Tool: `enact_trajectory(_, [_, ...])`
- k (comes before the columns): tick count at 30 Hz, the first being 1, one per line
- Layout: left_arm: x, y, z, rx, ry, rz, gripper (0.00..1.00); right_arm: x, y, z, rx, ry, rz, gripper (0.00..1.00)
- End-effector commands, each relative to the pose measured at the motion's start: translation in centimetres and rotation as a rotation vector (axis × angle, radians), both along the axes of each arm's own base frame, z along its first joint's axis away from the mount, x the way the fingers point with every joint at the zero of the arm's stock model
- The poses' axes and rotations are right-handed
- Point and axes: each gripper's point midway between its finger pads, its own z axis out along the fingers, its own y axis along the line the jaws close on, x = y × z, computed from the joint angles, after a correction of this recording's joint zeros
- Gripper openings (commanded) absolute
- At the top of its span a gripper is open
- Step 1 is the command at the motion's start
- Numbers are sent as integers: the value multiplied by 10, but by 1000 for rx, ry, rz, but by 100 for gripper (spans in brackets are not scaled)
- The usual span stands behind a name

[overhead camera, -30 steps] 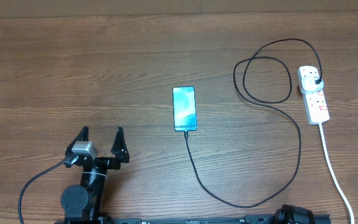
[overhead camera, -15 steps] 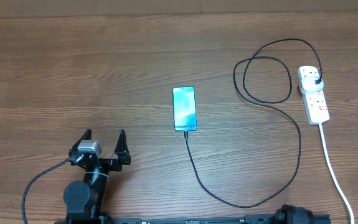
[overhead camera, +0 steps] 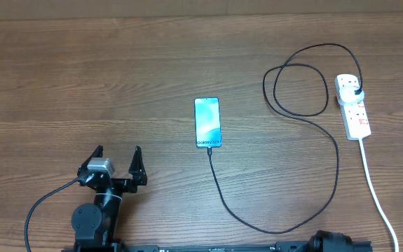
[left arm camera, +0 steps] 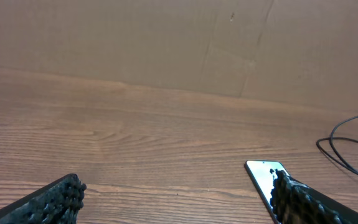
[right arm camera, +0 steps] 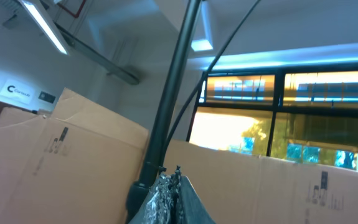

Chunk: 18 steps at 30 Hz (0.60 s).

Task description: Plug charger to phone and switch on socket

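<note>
The phone [overhead camera: 207, 122] lies mid-table, cyan screen up, and also shows in the left wrist view [left arm camera: 264, 176]. The black charger cable [overhead camera: 271, 229] runs from the phone's near end, curves right and loops up to a white plug [overhead camera: 356, 92] sitting in the white socket strip [overhead camera: 354, 112] at the right. My left gripper [overhead camera: 115, 157] is open and empty, left of and nearer than the phone; its fingers frame bare wood in the left wrist view [left arm camera: 179, 196]. My right gripper [right arm camera: 174, 182] is shut, empty and points up at the ceiling.
The strip's thick white cord [overhead camera: 378, 196] runs to the front right edge. A cardboard wall [left arm camera: 166, 43] stands behind the table. The left arm's base [overhead camera: 92, 224] and the right arm's base [overhead camera: 334, 242] sit at the front edge.
My left gripper moved only slightly a second ago and has since held still. A dark part of the right arm left the bottom right corner.
</note>
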Motion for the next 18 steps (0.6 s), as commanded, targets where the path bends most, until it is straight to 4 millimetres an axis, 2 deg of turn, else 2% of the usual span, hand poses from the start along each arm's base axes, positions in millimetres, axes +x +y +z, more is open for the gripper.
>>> enact_trajectory(1, [0, -1, -2, 27, -2, -5, 100, -16, -5, -6, 34, -53, -30, 4])
enact_trajectory(12, [0, -1, -2, 27, -2, -5, 100, -75, 6, -30, -16, -224, -64, 4])
enact_trajectory(18, [0, -1, -2, 27, -2, -5, 100, -94, 7, -36, -27, -272, -67, 4])
